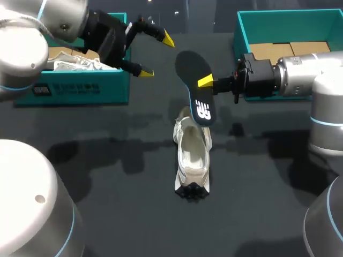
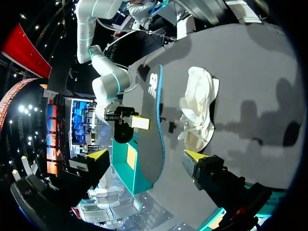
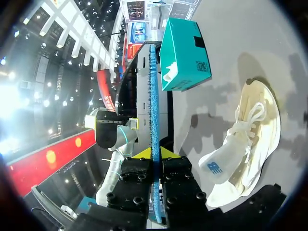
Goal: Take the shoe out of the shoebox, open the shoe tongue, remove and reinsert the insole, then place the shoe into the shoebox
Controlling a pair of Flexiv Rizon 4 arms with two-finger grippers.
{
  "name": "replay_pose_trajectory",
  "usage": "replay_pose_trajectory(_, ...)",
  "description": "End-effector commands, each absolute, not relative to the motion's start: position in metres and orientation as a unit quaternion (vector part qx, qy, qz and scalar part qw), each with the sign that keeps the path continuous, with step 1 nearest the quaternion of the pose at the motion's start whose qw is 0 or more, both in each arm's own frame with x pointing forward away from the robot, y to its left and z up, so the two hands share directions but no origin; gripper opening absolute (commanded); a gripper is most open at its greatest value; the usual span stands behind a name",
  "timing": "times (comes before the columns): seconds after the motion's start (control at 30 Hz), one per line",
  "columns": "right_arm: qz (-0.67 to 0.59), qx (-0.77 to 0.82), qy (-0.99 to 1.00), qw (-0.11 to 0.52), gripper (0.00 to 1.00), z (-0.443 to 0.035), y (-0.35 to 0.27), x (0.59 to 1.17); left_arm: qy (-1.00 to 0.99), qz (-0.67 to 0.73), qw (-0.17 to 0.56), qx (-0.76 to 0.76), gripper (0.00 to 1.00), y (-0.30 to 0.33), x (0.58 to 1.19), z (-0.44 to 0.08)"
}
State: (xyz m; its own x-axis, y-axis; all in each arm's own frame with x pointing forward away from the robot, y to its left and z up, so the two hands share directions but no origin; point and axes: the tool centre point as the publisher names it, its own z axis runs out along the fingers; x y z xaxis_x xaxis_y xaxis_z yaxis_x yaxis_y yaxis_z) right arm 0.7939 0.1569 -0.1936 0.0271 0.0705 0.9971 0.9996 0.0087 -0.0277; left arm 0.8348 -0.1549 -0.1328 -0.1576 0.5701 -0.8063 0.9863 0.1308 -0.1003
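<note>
Insole (image 1: 192, 67): out of the shoe and lifted off the table (image 1: 107, 176), hanging roughly upright. Its lower, logo-printed end sits just above the far end of the shoe (image 1: 192, 158).
Right gripper (image 1: 206, 82): clenched on the insole's long edge near the middle. My right wrist view shows the insole edge-on, with one yellow tip on each face.
Left gripper (image 1: 157, 55): released, fingers spread wide and holding nothing. It hovers near the insole's upper end, apart from it.
Shoe: pale, lying lengthwise on the table between my arms, outside both boxes, with nothing gripping it.
Handling, insole: I judge it thin, light and bendy. With a single pinch at mid-length the free ends will probably droop or twist, so a second hold near one end should help steer it in.
Handling, shoe: it looks soft-walled and light, likely to slide or fold when the insole is pushed in. I would brace it at the firmer collar or sole.
Left shoebox (image 1: 80, 85): teal, just beside my left arm, with white crumpled contents I cannot identify.
Right shoebox (image 1: 289, 27): teal, behind my right wrist, with a cardboard floor showing.
In the way: the laces and tongue across the shoe opening may snag the insole's leading end.
</note>
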Motion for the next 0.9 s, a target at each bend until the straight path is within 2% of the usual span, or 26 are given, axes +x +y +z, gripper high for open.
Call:
replay_pose_trajectory(0.03,-0.478,-0.522,-0.508,0.491,0.0,-0.199,0.158,0.792,0.703,-0.295,0.257,0.594,1.0,-0.158,0.841,-0.129)
replay_pose_trajectory(0.17,-0.476,-0.521,-0.51,0.492,0.0,-0.203,0.158,0.793,0.703,-0.291,0.247,0.6,1.0,-0.158,0.845,-0.123)
replay_pose_trajectory(0.27,-0.476,-0.515,-0.512,0.495,0.0,-0.206,0.159,0.794,0.712,-0.249,0.201,0.625,1.0,-0.163,0.852,-0.11)
replay_pose_trajectory(0.43,-0.476,-0.515,-0.512,0.495,0.0,-0.206,0.159,0.794,0.728,-0.195,0.08,0.652,1.0,-0.177,0.864,-0.1)
replay_pose_trajectory(0.67,-0.476,-0.515,-0.512,0.495,0.0,-0.206,0.159,0.794,0.735,-0.104,-0.024,0.669,1.0,-0.199,0.87,-0.102)
replay_pose_trajectory(0.9,-0.476,-0.515,-0.512,0.495,0.0,-0.206,0.159,0.794,0.729,-0.051,-0.091,0.676,1.0,-0.207,0.871,-0.115)
